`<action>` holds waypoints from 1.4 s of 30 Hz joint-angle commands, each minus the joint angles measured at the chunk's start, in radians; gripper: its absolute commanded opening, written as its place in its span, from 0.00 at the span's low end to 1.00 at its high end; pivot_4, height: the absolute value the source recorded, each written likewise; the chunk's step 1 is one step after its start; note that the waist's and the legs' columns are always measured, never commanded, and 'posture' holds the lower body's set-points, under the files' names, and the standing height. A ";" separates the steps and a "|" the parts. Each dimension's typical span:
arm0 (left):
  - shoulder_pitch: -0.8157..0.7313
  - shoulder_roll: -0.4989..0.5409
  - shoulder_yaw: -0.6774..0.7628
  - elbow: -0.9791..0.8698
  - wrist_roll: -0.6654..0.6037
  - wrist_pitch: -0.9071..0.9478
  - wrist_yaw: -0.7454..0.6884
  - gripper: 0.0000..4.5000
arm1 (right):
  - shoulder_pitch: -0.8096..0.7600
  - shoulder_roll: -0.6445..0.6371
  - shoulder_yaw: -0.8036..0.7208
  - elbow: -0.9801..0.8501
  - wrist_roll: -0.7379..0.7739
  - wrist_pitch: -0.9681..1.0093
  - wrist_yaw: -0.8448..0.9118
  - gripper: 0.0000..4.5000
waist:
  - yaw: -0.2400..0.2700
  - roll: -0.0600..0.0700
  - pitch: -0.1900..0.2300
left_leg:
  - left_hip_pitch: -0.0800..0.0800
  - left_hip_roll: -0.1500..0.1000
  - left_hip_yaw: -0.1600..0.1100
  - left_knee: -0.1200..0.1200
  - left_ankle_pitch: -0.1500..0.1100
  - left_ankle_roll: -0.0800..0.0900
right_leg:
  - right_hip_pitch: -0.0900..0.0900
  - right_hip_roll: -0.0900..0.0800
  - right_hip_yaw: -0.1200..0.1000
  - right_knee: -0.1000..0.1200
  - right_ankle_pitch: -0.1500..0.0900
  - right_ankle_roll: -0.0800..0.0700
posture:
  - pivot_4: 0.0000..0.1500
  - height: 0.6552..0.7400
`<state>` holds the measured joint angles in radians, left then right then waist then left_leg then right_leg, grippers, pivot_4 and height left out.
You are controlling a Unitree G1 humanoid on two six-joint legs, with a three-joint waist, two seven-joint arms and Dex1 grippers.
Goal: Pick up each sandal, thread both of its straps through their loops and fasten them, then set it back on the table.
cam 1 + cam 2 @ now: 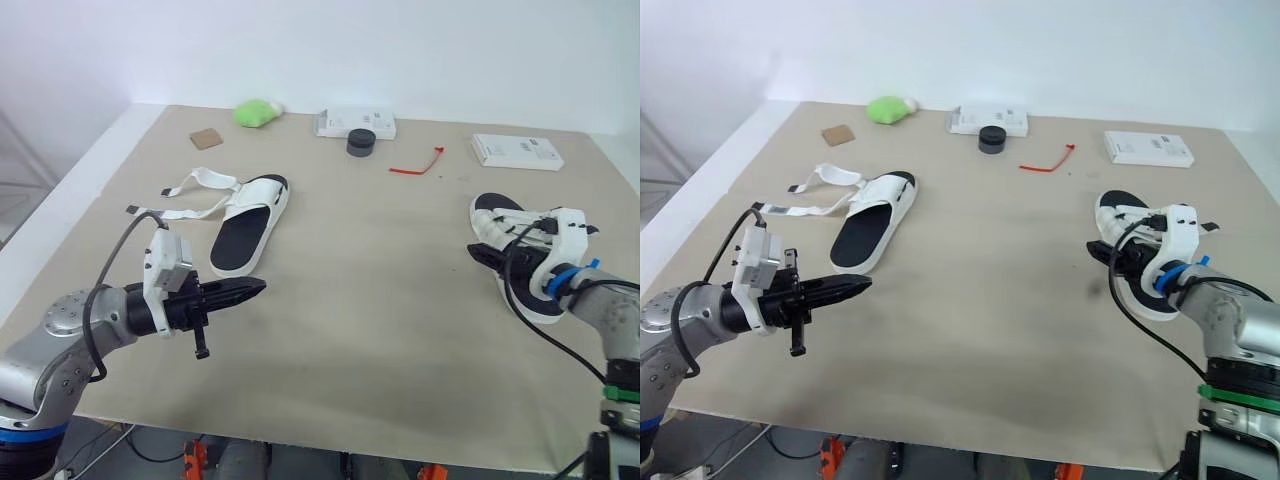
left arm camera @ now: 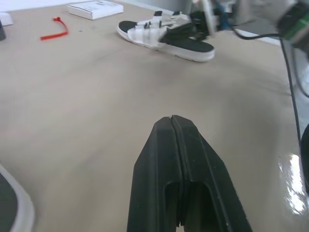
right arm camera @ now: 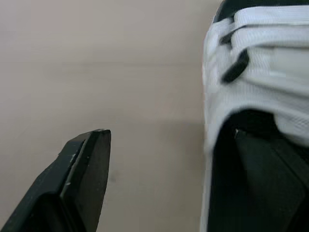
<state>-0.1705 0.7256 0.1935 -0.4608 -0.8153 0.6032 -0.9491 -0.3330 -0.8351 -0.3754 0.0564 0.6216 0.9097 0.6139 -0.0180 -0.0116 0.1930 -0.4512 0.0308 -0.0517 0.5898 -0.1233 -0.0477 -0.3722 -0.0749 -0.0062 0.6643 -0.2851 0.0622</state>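
Observation:
A white sandal with a black footbed (image 1: 250, 220) lies at the left of the table, its two straps (image 1: 195, 195) trailing loose to the left. My left gripper (image 1: 258, 288) hovers just in front of its heel, shut and empty. At the right edge lies the second sandal (image 1: 500, 225), its white straps (image 3: 260, 43) lying across the foot. My right gripper (image 1: 1102, 250) is open at this sandal's near side. One finger (image 3: 82, 169) is over the bare table and the other sits against the black sole.
Along the far side sit a green object (image 1: 257, 112), a brown card (image 1: 206, 138), a white box (image 1: 355, 123), a black round item (image 1: 361, 142), a red zip tie (image 1: 417, 165) and another white box (image 1: 516, 151). The tan table (image 1: 380, 330) ends close in front.

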 commanded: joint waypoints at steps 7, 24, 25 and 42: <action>-0.093 -0.031 0.038 0.090 0.025 0.066 0.208 0.00 | 0.199 -0.097 -0.127 -0.417 0.206 -0.023 0.279 0.98 | -0.007 0.000 0.000 | 0.004 0.002 0.004 -0.001 0.000 0.001 | 0.000 0.002 0.004 0.001 -0.002 0.006 | 1.00 1.00; -0.394 -0.284 -0.168 0.498 0.398 0.011 0.558 0.94 | 0.141 0.104 -0.003 -0.684 0.331 -0.065 0.051 1.00 | 0.021 -0.007 0.001 | -0.002 0.000 0.005 0.006 0.001 0.001 | -0.003 0.002 0.008 -0.001 0.007 0.008 | 1.00 1.00; -0.414 -0.293 -0.180 0.532 0.421 -0.002 0.563 0.99 | 0.139 0.111 0.014 -0.700 0.332 -0.064 0.040 1.00 | 0.020 -0.007 0.001 | -0.002 0.001 0.005 0.006 0.001 0.001 | -0.003 0.003 0.008 -0.001 0.007 0.008 | 1.00 1.00; -0.630 -0.428 -0.220 0.836 0.551 -0.045 0.518 0.99 | 0.128 0.128 0.086 -0.701 0.317 -0.099 -0.034 1.00 | 0.027 -0.007 0.001 | -0.003 0.000 0.005 0.010 0.002 0.001 | -0.002 0.002 0.008 -0.001 0.009 0.011 | 1.00 1.00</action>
<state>-0.7596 0.3069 -0.0271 0.3621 -0.2720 0.5523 -0.4231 -0.1909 -0.7074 -0.2794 -0.6270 0.9296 0.8321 0.5841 0.0086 -0.0185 0.1936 -0.4544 0.0313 -0.0465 0.5999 -0.1217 -0.0466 -0.3741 -0.0729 0.0017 0.6638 -0.2763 0.0729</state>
